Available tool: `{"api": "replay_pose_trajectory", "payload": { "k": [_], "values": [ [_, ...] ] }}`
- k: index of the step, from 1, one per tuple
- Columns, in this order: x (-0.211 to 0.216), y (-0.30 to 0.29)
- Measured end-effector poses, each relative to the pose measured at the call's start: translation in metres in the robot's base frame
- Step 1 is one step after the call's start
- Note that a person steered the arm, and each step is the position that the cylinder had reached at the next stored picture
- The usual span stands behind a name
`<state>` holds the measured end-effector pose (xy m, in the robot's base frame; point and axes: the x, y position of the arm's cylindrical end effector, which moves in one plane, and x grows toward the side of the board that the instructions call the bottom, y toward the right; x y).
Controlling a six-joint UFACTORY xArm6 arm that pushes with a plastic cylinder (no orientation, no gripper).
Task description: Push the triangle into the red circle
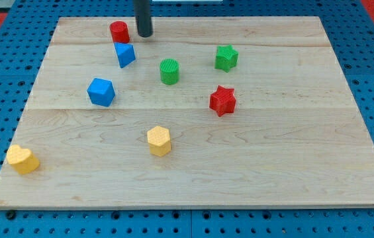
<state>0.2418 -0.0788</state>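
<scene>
A blue triangle block (125, 54) lies near the view's top left on the wooden board (292, 165). A red circle block (120, 32) stands just above it, and the two look nearly touching. My tip (144, 35) rests on the board just right of the red circle and above right of the blue triangle, with a small gap to each.
A blue cube (100, 92) sits below left of the triangle. A green circle (169, 71) and a green star (226, 58) lie to the right. A red star (222, 100), a yellow hexagon (159, 141) and a yellow heart (22, 159) lie lower down.
</scene>
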Motion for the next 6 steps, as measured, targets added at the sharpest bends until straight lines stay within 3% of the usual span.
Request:
{"api": "replay_pose_trajectory", "payload": {
  "k": [2,3,5,6],
  "values": [
    [-0.012,-0.078],
    [-0.008,-0.001],
    [0.092,0.02],
    [0.087,-0.04]
  ]
}}
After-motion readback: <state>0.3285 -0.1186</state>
